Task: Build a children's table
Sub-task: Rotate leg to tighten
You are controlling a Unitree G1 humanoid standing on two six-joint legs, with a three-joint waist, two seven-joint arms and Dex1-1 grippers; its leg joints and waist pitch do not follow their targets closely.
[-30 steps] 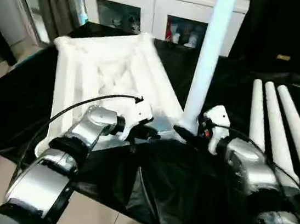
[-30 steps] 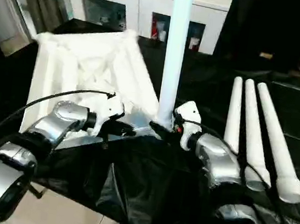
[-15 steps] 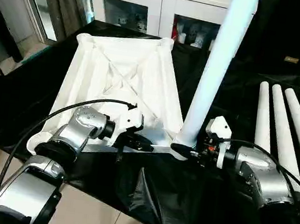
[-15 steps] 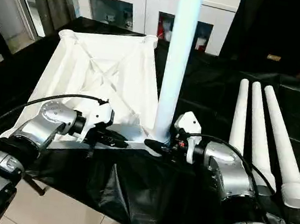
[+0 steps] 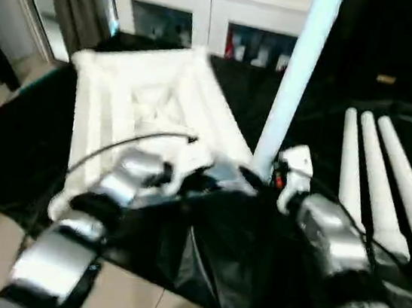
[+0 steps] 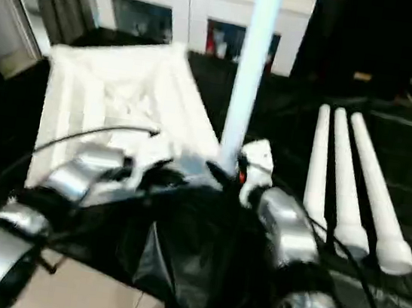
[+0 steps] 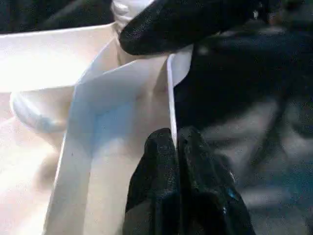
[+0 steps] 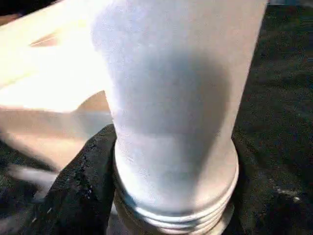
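Gripping upright leg (image 5: 297, 71) base, right claw (image 8: 166, 196), left claw (image 7: 177, 147) pinching tabletop (image 5: 141, 100) edge

A table draped in crinkled black cloth (image 5: 200, 259) carries everything. On its left part lies a white plastic rectangular tabletop (image 5: 140, 107), ribbed underside facing up, reaching close to the near edge. On the right part lie three long white tapered tube legs (image 5: 383, 196), side by side and close together, their wider open ends toward the near edge. Bare black cloth separates the tabletop from these legs.
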